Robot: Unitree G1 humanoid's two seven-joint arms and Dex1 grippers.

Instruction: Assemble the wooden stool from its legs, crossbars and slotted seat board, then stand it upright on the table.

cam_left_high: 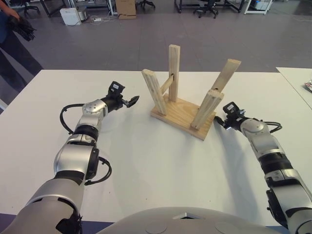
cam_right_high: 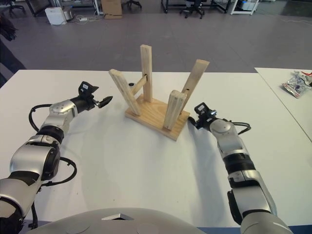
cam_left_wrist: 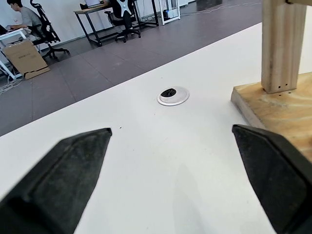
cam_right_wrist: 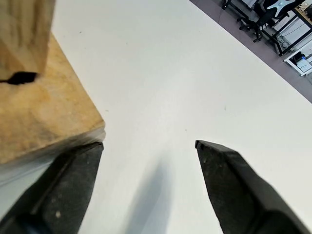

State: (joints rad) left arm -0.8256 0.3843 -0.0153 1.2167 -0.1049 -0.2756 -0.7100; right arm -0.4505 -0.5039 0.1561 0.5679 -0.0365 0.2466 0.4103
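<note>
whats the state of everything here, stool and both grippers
stool: looks assembled, upside down, legs up
seat board: flat on the table
crossbar: fitted between two legs
left gripper: open, empty, apart from the stool
right gripper: open, empty, at the seat board's corner

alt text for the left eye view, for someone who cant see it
A wooden stool sits upside down on a white table, seat board flat, four legs pointing up. The open left gripper and open right gripper flank it, neither closed on it.
</note>
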